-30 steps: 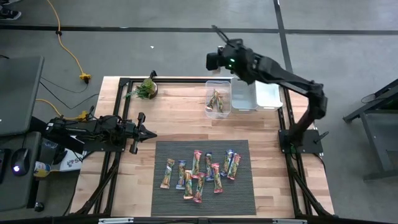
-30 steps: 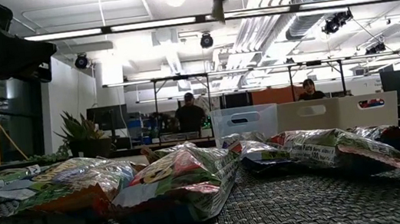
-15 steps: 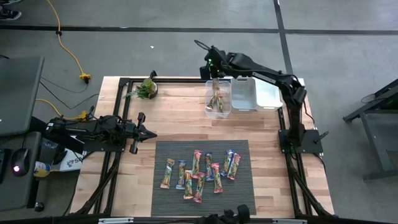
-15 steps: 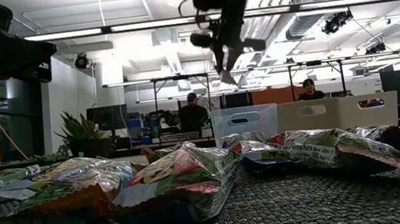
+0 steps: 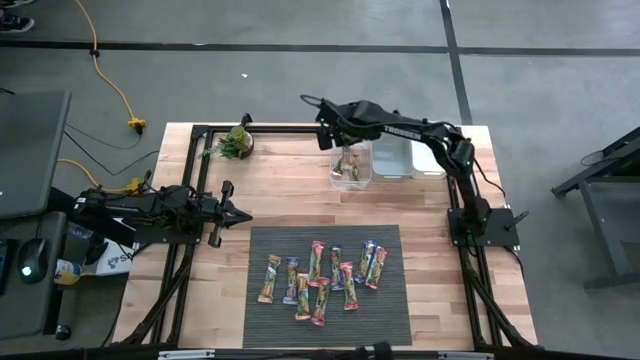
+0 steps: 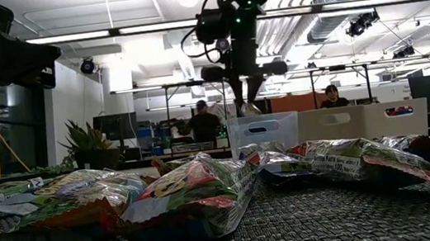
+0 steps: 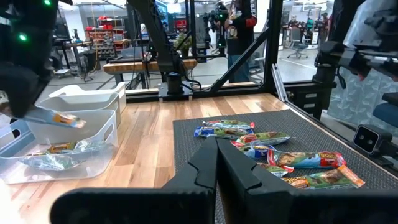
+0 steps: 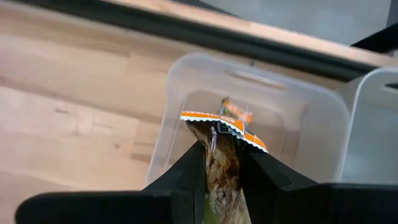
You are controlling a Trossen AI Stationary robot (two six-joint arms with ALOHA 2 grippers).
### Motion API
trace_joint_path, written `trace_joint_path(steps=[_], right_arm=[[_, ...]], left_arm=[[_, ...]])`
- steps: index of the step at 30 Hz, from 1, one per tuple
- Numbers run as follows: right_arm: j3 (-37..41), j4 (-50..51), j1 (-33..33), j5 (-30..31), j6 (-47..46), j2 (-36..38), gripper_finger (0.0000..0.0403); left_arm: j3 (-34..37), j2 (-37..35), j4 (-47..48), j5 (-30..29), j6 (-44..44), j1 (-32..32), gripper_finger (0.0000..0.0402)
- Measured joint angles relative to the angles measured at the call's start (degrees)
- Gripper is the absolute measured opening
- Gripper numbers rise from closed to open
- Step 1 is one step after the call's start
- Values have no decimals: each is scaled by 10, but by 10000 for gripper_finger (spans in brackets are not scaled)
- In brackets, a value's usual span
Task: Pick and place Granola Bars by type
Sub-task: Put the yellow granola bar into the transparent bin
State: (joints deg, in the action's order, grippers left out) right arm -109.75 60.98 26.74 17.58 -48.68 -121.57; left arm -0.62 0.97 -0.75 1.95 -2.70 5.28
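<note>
Gripping granola bar [image 8: 219, 162], right tool [image 8: 221, 163], "TROSSEN" arm [image 5: 400, 127]

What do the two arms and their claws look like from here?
Both arms are dark, slim and jointed. The right arm carries white lettering along one link, a green indicator light near the wrist and a thin looping cable. Each claw, left claw and right claw, has two black, angular, tapering fingers.
</note>
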Motion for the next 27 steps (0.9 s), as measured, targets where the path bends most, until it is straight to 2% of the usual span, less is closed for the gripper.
trace_joint_path(steps=[12, 21, 27], right_arm=[[11, 16, -14, 11, -24, -24, 71], [82, -26, -16, -31, -31, -20, 71], [94, -52, -18, -39, -23, -20, 71]], left_arm=[[0, 0, 0, 0, 0, 0, 1], [0, 0, 0, 0, 0, 0, 1], [0, 0, 0, 0, 0, 0, 1]])
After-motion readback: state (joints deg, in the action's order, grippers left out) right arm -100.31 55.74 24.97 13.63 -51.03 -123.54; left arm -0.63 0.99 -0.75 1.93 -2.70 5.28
